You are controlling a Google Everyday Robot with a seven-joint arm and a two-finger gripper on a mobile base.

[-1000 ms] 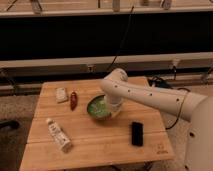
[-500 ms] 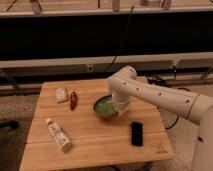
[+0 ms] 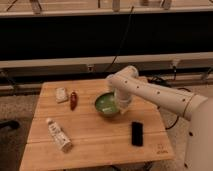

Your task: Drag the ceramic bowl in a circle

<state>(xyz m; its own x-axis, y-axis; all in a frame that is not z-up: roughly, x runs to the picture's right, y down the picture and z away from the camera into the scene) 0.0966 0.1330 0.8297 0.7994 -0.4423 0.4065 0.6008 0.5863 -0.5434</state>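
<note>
The green ceramic bowl [image 3: 106, 105] sits near the middle of the wooden table [image 3: 95, 135]. It is round and shallow with pale streaks inside. My white arm reaches in from the right and bends down over the bowl's right side. My gripper [image 3: 121, 105] is down at the bowl's right rim, touching or inside it. The wrist hides part of the rim.
A small white packet [image 3: 61, 94] and a red-brown item [image 3: 73, 99] lie at the back left. A white bottle [image 3: 58, 134] lies at the front left. A black rectangular device [image 3: 136, 133] lies at the front right. A dark wall panel runs behind the table.
The bowl and my gripper have moved together to the right across the table, then slightly toward the far edge.
</note>
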